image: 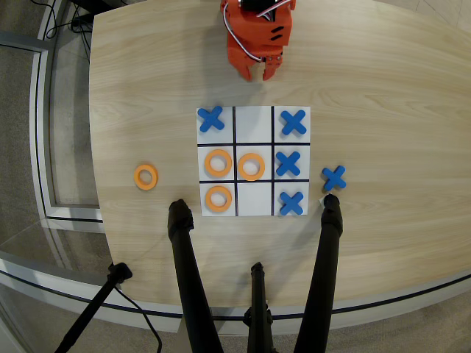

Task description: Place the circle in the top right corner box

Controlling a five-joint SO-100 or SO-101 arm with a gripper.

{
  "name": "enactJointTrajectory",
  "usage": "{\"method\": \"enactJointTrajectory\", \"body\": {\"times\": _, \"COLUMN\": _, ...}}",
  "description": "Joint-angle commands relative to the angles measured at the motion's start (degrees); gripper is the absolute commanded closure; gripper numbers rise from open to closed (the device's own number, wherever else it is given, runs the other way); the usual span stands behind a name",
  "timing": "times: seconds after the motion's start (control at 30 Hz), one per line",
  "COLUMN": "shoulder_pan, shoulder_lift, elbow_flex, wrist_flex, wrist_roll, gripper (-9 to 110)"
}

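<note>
The board (254,212) of nine squares lies in the middle of the table in the overhead view. An orange circle (218,198) lies flat in the board's lower-left corner square, the only corner with no blue X. Two more orange rings (218,162) (251,167) sit in the middle row. Another ring (146,176) lies loose on the table, left of the board. My gripper (259,73) is folded back at the table's far top edge, well clear of the board, with nothing in it. Its fingers are slightly open.
Blue X pieces fill the upper-left (211,118), upper-right (293,122), middle-right (288,163) and lower-right (291,203) squares. A spare blue X (334,178) lies right of the board. Black tripod legs (188,272) (324,272) stand at the near edge.
</note>
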Motion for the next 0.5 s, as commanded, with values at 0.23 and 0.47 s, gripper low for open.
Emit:
{"method": "enactJointTrajectory", "body": {"times": 0.23, "shoulder_pan": 2.11, "shoulder_lift": 7.47, "elbow_flex": 7.73, "wrist_flex": -1.41, "wrist_roll": -0.18, "gripper": 102}}
{"method": "enactJointTrajectory", "body": {"times": 0.47, "shoulder_pan": 9.84, "shoulder_lift": 7.47, "elbow_flex": 7.82, "wrist_flex": -0.44, "wrist_roll": -0.18, "gripper": 101}}
